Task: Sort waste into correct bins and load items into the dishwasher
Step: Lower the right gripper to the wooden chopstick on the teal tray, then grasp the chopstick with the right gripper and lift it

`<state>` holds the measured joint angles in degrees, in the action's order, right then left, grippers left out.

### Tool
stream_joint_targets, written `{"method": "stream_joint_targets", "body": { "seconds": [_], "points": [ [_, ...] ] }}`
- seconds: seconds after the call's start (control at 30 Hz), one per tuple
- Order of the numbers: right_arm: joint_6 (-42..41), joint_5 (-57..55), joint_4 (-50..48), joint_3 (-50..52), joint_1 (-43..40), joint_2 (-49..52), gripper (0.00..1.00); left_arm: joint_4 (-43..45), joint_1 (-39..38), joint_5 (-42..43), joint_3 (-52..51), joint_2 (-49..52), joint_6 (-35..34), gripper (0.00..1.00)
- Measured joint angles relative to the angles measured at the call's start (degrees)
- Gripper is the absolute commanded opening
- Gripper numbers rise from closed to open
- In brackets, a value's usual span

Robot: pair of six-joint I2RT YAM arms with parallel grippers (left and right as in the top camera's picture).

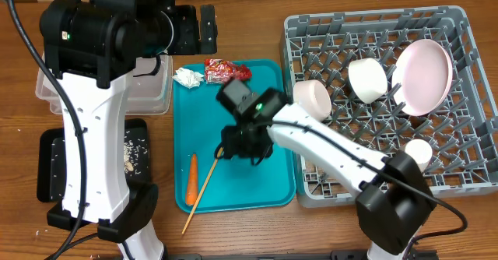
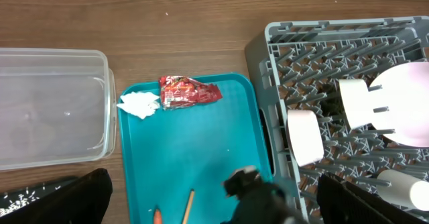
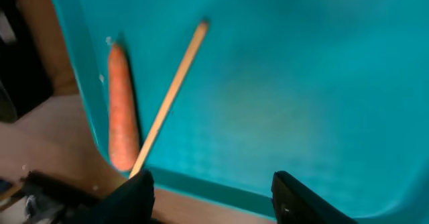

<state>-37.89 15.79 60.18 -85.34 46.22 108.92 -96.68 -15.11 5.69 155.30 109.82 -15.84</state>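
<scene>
Right gripper (image 3: 211, 194): jaws apart, nothing between them; low over the middle of the teal tray (image 1: 257, 190).
Chopstick (image 3: 167, 96): slantwise on the tray, far end beside one finger (image 3: 131, 194), near end overhanging the front edge.
Carrot (image 3: 120, 110): along the tray's left edge, beside the chopstick.
Tissue (image 1: 187, 76), wrapper (image 1: 226, 71): tray's rear edge.
Left gripper (image 1: 198, 26): spread wide, empty, high beyond the tray's rear left corner.
Dish rack (image 1: 467, 26): right of the tray; holds the plate (image 1: 424, 75).

The wooden table (image 1: 249, 19) is being crowded: a clear tub (image 2: 53, 110) and a black tray (image 1: 50, 163) at left, a teal tray (image 1: 249, 178) centrally, a grey dish rack (image 1: 366, 15) beside it.
</scene>
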Motion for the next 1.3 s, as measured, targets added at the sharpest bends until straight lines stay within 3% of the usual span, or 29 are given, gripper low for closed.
{"method": "stream_joint_targets", "body": {
  "seconds": [0.1,0.2,0.43,0.7,0.97,1.03,1.3],
  "points": [
    [-2.6,3.0,-2.0,3.6,0.5,0.0,0.55,0.0,0.0,0.0,0.0,0.0,0.0,1.0],
    [-5.5,4.4,-4.0,5.5,0.7,0.2,0.65,0.0,0.0,0.0,0.0,0.0,0.0,1.0],
    [-13.4,6.0,-12.8,5.7,2.9,2.4,0.66,0.0,0.0,0.0,0.0,0.0,0.0,1.0],
    [-22.3,6.7,-15.2,5.7,4.5,6.2,0.67,0.0,0.0,0.0,0.0,0.0,0.0,1.0],
    [-28.8,7.8,-22.3,5.8,6.1,9.9,0.52,0.0,0.0,0.0,0.0,0.0,0.0,1.0],
    [-29.5,8.0,-21.9,5.8,6.8,10.0,0.43,0.0,0.0,0.0,0.0,0.0,0.0,1.0],
    [-27.5,9.2,-17.1,5.1,7.1,11.1,0.25,0.0,0.0,0.0,0.0,0.0,0.0,1.0]
  ]
}}
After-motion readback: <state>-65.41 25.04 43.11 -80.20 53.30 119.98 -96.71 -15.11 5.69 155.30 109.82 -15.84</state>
